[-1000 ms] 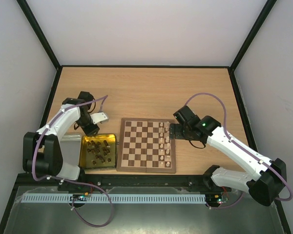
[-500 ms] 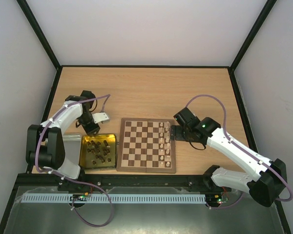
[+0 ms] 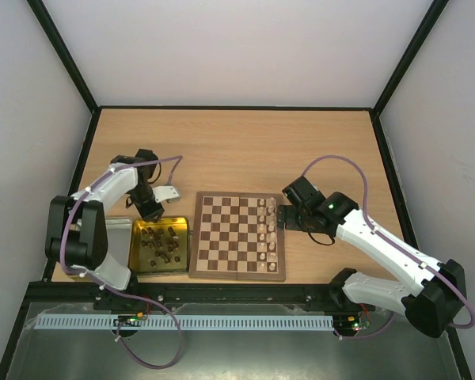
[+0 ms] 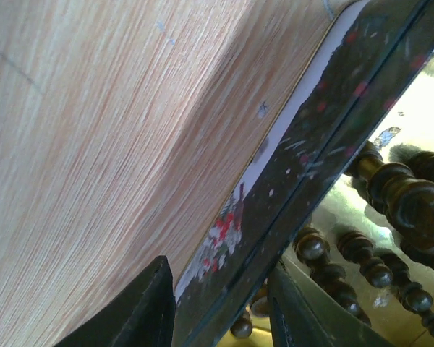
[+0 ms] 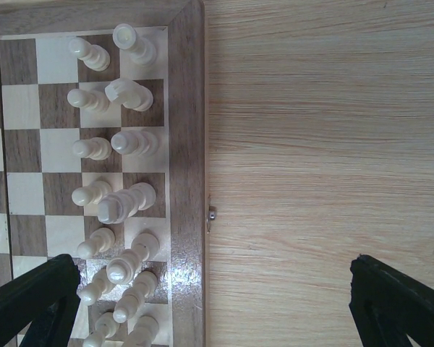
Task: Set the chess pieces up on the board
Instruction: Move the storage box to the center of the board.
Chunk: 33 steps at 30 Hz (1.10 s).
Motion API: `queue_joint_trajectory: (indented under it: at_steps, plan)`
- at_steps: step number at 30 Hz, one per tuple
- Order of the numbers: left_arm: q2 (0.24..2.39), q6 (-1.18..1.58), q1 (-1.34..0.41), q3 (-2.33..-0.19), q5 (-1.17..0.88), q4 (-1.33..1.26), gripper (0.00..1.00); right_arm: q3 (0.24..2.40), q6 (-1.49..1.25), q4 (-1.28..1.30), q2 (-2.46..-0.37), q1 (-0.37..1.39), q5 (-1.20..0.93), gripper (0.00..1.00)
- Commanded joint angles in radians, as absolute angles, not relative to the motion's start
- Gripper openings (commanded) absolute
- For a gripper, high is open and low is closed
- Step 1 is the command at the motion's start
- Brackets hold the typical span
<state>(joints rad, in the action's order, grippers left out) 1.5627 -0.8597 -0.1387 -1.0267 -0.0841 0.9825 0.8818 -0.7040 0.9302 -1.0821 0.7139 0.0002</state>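
Note:
The board (image 3: 237, 275) lies mid-table. Cream chess pieces (image 3: 267, 229) fill its two right columns; in the right wrist view they (image 5: 123, 141) stand beside the border (image 5: 186, 108). Dark chess pieces (image 3: 162, 245) lie loose in a yellow tray (image 3: 134, 247) left of the board. My left gripper (image 3: 153, 212) is at the tray's far edge. Its jaws (image 4: 218, 266) stand apart astride the tray wall (image 4: 325, 137), one finger outside and one inside near dark pieces (image 4: 405, 202). My right gripper (image 3: 281, 215) hovers wide open over the board's right edge (image 5: 213, 303), holding nothing.
A grey flat lid (image 3: 115, 229) lies just left of the tray. A small metal latch (image 5: 212, 213) sticks out of the board's right side. Bare wooden table (image 3: 237, 150) stretches behind the board, and a black rail (image 3: 222, 293) runs along the near edge.
My left gripper has lowered a little at the tray's far wall, and its jaws have narrowed. The right gripper has drifted slightly nearer, still wide open.

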Motion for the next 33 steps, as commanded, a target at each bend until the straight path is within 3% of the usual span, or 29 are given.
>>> queue_joint_trajectory:
  at_steps: [1,17,27,33]
  plan:
    - [1.631,-0.848,-0.149,-1.011,-0.043,0.928,0.36,0.872,-0.714,0.945,-1.066,0.719,0.026,0.97]
    - [1.78,-0.828,-0.143,-1.131,0.017,0.832,0.24,0.85,-0.722,0.936,-1.065,0.72,0.031,0.97]
    - [2.054,-0.804,-0.11,-1.516,0.092,0.841,0.25,0.828,-0.724,0.936,-1.064,0.719,0.034,0.97]
    - [2.305,-0.79,-0.11,-1.906,0.165,0.899,0.27,0.821,-0.736,0.932,-1.067,0.719,0.025,0.97]
